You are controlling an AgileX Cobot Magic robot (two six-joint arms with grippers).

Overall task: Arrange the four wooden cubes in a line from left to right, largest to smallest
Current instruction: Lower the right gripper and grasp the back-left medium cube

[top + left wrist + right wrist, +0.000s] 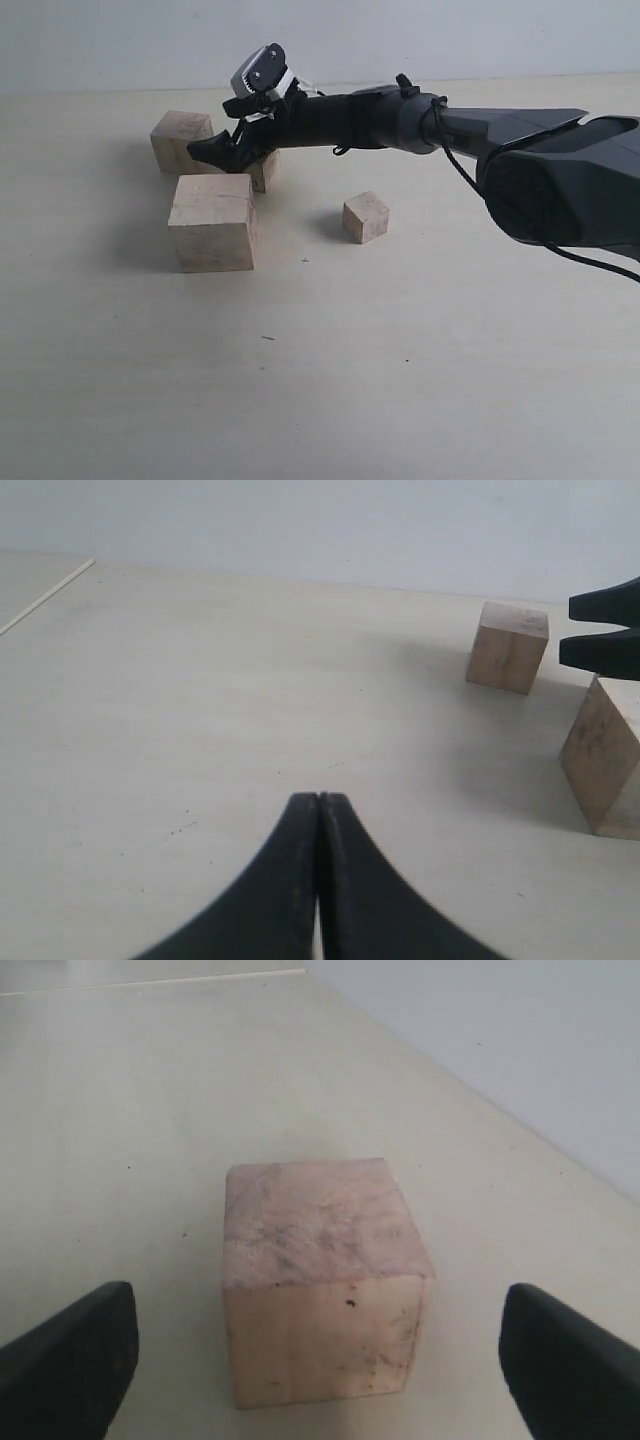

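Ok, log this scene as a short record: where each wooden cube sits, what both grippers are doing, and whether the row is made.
largest pale wooden cube: front left
second pale cube: back left
right gripper: open, beside second pale cube
third cube: partly hidden by right gripper
small cube: alone, to the right
left gripper: shut, empty
row: not yet formed

Your right arm (380, 118) stretches low across to the left, right gripper (315, 1305) spread wide; your left gripper (319, 810) is pinched tight together.
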